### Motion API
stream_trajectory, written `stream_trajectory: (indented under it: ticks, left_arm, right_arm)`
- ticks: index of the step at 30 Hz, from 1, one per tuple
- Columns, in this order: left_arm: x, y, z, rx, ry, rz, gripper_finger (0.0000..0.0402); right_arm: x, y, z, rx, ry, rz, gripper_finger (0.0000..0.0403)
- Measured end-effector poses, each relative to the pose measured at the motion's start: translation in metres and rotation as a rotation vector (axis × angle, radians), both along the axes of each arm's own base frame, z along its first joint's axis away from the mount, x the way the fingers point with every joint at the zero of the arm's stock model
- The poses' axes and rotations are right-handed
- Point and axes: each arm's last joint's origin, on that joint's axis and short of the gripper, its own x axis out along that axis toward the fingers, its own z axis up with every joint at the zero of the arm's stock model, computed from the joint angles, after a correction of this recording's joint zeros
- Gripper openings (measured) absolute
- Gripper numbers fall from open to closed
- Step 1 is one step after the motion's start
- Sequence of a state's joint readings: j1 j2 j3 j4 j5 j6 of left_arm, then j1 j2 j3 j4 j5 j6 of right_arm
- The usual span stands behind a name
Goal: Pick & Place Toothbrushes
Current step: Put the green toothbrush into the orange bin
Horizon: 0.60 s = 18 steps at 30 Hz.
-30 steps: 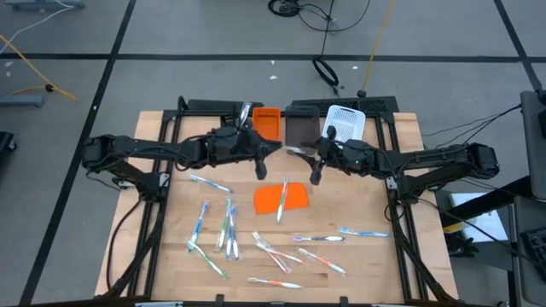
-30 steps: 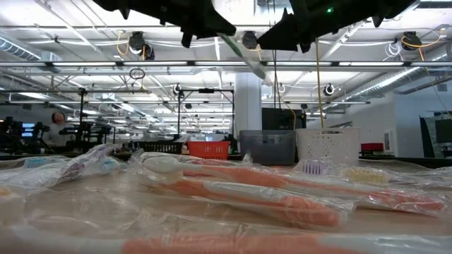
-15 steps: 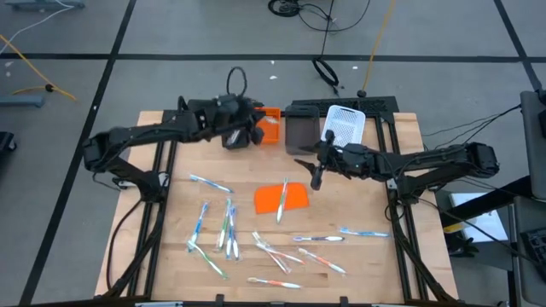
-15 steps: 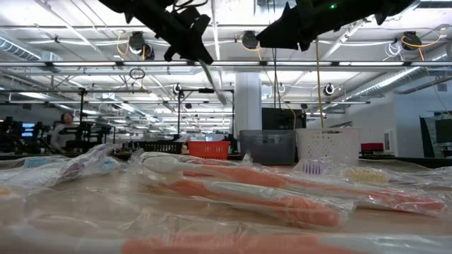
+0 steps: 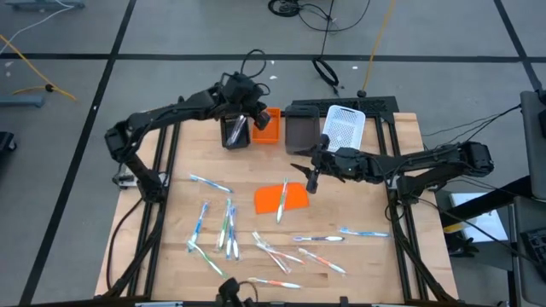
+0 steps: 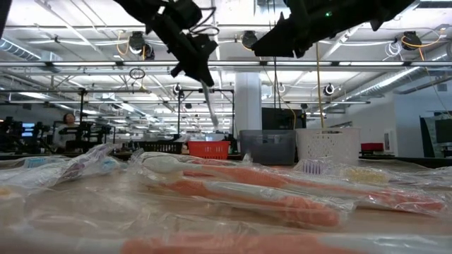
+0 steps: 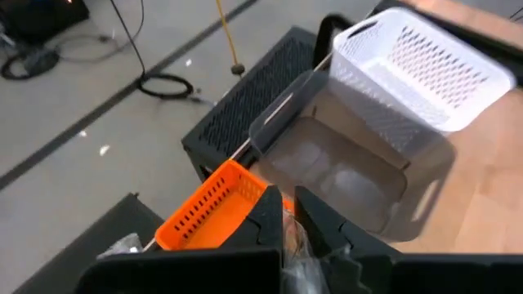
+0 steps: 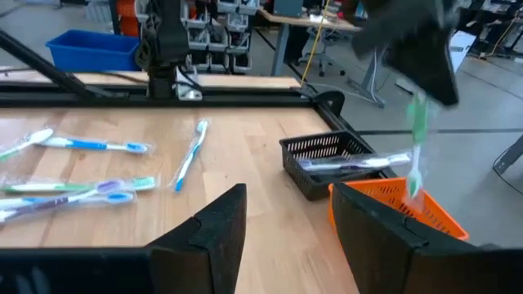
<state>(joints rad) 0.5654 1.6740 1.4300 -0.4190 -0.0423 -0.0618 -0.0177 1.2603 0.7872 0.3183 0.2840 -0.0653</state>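
Your left gripper [image 5: 242,118] is clamped on one toothbrush [image 8: 417,140], a slim white stick with a green accent. It hangs head down from the fingertips. Directly beneath the claw stand the black bin [image 5: 229,136] and the orange bin [image 5: 268,128], side by side. The brush is over the orange one.

A second toothbrush [image 8: 353,164] already lies in the black bin. The grey bin [image 5: 300,130] and white bin [image 5: 345,124] follow on the far side of the orange one, making four bins in all.

Your right gripper [image 5: 310,181] hovers with fingers [image 8: 214,227] apart, holding nothing. The orange sheet [image 5: 296,199] lies just beside it, with one toothbrush [image 5: 281,201] across the sheet.

The remaining toothbrushes [image 5: 223,226] lie scattered on the table [image 5: 162,213], well apart from both claws, white with blue, green or orange-red accents. They overlap too much for a firm count. Any print on the wrappers is too small to read.
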Motion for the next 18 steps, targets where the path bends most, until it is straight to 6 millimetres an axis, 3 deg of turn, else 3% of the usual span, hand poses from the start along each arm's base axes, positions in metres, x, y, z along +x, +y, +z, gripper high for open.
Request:
stream_trajectory:
  ticks: [8, 18]
  left_arm:
    - [0.011, 0.026, -0.029, -0.110, 0.049, -0.029, 0.0005]
    - [0.003, 0.049, -0.047, -0.255, 0.016, -0.028, 0.0005]
  right_arm:
    - [0.000, 0.000, 0.000, -0.001, 0.003, 0.000, 0.0172]
    - [0.000, 0.000, -0.001, -0.002, 0.007, 0.001, 0.0169]
